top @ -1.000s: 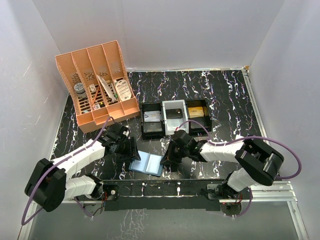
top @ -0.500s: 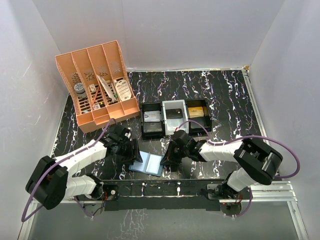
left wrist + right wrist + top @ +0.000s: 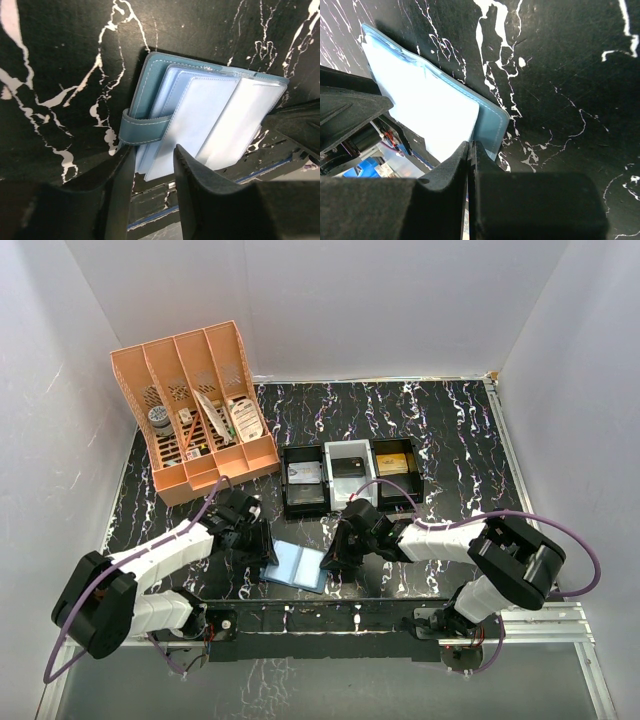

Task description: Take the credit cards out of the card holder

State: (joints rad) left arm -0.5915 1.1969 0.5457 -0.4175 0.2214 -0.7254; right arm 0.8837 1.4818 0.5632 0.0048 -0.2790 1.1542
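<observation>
One open card holder (image 3: 200,105), left hand (image 3: 154,154) narrowly parted at its strap, right hand (image 3: 470,150) closed

Card holder (image 3: 300,565) flanked by left tool (image 3: 267,554), right tool (image 3: 329,562); trays (image 3: 326,476) near behind.

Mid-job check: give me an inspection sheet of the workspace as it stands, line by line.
surface: black, white-veined table.
job's things: card holder lies open, pockets up, strap at the left hand's side; credit cards: none seen outside it.
clutter: orange file organizer with oddments, back left; three small trays, black, white, black, each holding something.
hands: left hand open, fingers astride the holder's edge by the strap; right hand shut, tips at the opposite edge.
cables: a purple cable loops off each arm, clear of the holder.
surroundings: white walls on three sides.
</observation>
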